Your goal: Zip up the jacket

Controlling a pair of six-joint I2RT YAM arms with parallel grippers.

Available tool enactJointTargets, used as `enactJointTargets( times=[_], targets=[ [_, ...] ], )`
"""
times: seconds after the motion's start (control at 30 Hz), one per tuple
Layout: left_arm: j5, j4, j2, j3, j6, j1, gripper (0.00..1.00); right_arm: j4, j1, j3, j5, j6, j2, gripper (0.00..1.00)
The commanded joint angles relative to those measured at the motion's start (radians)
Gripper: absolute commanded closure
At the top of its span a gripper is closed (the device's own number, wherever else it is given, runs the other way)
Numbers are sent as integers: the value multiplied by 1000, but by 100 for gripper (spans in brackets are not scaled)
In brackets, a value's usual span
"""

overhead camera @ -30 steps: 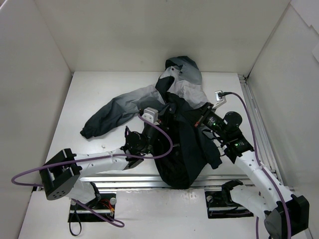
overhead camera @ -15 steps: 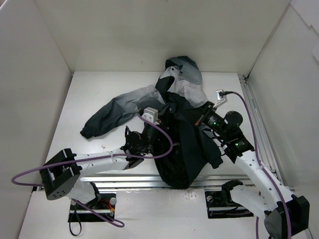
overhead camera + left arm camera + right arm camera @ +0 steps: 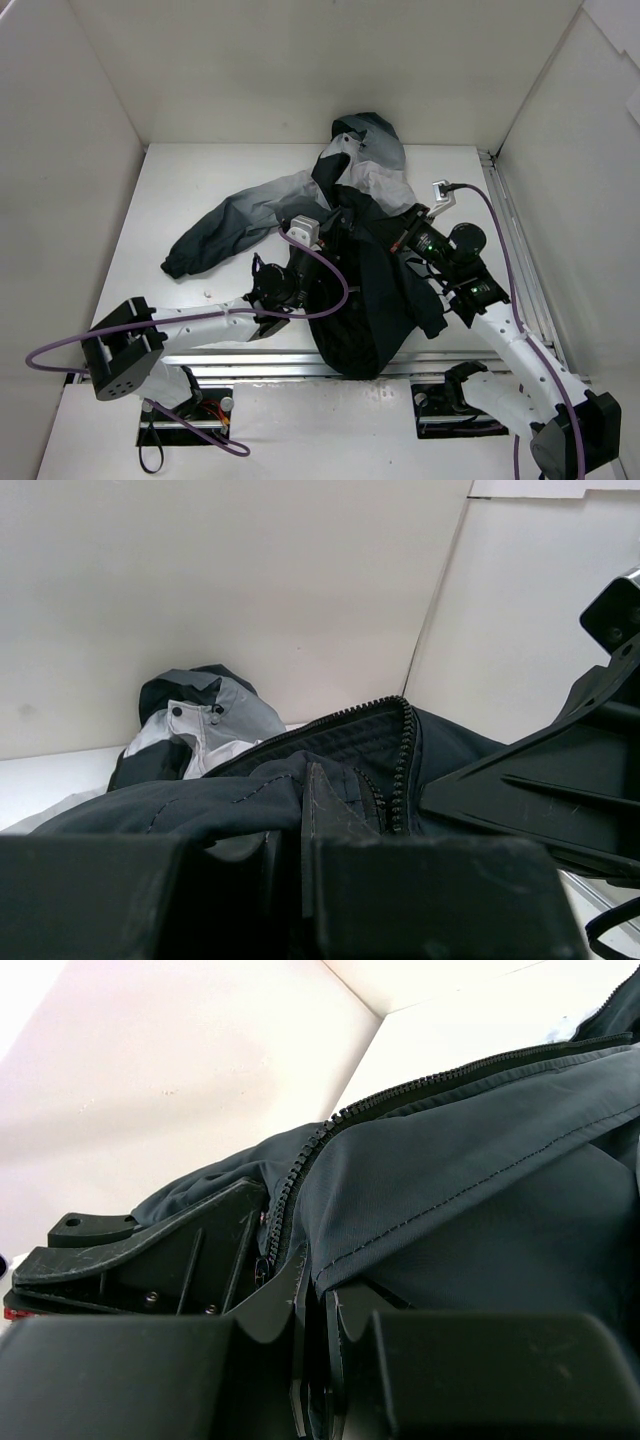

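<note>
Clamping the jacket front from two sides, near the middle of the table.

Lies bunched at the table's centre, with the hood at 12 o'clock by the back wall, one sleeve trailing toward 9 o'clock, and the dark hem reaching the near edge at 6 o'clock. Pinches a fold of dark fabric beside the zipper in the left gripper, jaws closed right down, from the 8 o'clock side. Nips the fabric edge just beside the zipper teeth in the right gripper, jaws likewise pressed together, from the 4 o'clock side. Shows bare zipper teeth running along the fabric edge in both wrist views.
</note>
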State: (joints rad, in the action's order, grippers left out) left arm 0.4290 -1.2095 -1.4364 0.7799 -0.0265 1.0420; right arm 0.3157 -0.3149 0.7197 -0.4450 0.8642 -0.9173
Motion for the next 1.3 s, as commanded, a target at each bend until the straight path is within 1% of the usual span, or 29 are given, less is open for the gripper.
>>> enactJointTargets(
  times=[0.0,0.3,0.7,0.93,1.1,1.27],
  targets=[
    [1,-70,16,64,20,9,100,132,-13,69,26,-4,0,100],
    [-1,-82,17,59,19,9,100,111,-21,70,55,-5,3,100],
    [-19,-110,22,38,19,18,100,60,-26,69,157,28,32,100],
    [-35,-102,24,29,8,27,100,85,-21,63,167,48,41,100],
    [-47,-99,25,19,13,27,100,72,-23,73,170,47,43,100],
    [-88,-105,27,12,13,27,100,51,-24,84,170,39,43,100]
  ],
)
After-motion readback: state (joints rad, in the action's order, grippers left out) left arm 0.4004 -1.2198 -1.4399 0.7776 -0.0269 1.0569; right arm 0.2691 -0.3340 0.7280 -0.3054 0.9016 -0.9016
